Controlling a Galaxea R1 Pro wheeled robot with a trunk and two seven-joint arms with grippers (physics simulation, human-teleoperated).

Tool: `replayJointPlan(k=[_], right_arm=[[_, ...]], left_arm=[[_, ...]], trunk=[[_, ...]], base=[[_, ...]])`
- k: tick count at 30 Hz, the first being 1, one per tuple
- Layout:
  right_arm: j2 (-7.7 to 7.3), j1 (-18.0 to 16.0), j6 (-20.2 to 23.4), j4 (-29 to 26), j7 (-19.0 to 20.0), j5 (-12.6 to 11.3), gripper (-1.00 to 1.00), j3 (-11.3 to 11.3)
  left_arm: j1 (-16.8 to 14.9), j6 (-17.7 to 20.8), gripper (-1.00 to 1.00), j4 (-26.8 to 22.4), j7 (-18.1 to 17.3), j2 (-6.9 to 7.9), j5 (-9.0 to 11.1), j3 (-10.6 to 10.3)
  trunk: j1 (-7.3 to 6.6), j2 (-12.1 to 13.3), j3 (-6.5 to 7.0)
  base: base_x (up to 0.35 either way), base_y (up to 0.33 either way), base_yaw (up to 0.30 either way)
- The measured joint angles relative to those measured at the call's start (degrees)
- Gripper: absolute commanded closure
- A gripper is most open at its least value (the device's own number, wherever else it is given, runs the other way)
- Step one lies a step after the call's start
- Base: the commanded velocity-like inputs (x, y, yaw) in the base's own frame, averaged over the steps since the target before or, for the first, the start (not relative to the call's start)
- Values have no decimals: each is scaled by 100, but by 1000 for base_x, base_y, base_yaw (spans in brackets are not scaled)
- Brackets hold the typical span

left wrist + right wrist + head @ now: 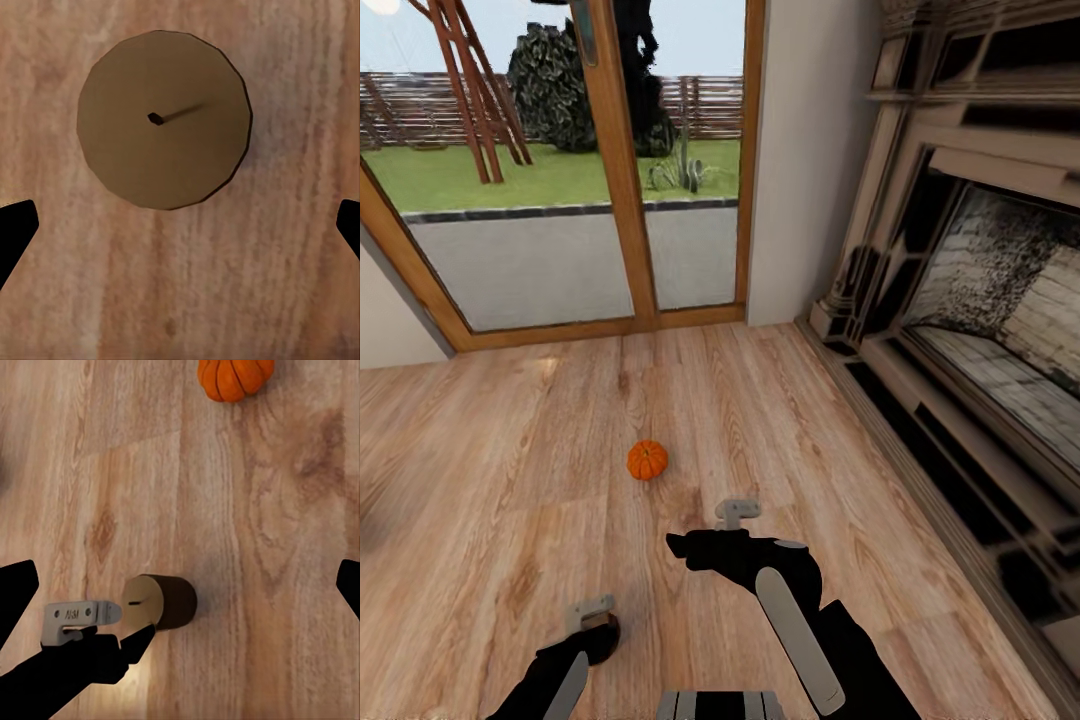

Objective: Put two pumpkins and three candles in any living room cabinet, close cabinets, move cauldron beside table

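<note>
Wood floor (510,480), lone pumpkin (647,460) ahead unobstructed, candle (164,118) under apparently open, empty left pincer (592,612).

- Light wooden plank floor (490,480) runs across the room to the far wall
- Tall glass doors in a wooden frame (622,180) look out on a grey patio, lawn, fence and dark shrub in daylight
- A plain pale wall (810,150) stands beside the doors
- A stone fireplace (980,300) with a brick-lined firebox fills the right-hand side
</note>
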Motion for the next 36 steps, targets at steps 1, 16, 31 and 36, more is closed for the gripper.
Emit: replayJointPlan(k=[1,16,31,36], right_arm=[[0,1,0,0,1,0,-100,1],[0,2,0,0,2,-4,-100,3],[0,1,0,1,2,-5,-100,3],[1,4,0,1,3,-8,-100,3]], left_arm=[[0,0,-100,0,0,0,0,-2],[0,0,-100,0,-1,-9,0,-8],[0,-189,-100,8,7,11,0,-43],[0,-192,-100,8,-1,14,-3,-133]], trunk=[[3,-1,-22],[41,-22,-355],[45,-25,-400],[44,-25,-400]], base=[[0,0,0],[0,0,0],[56,0,0],[132,0,0]])
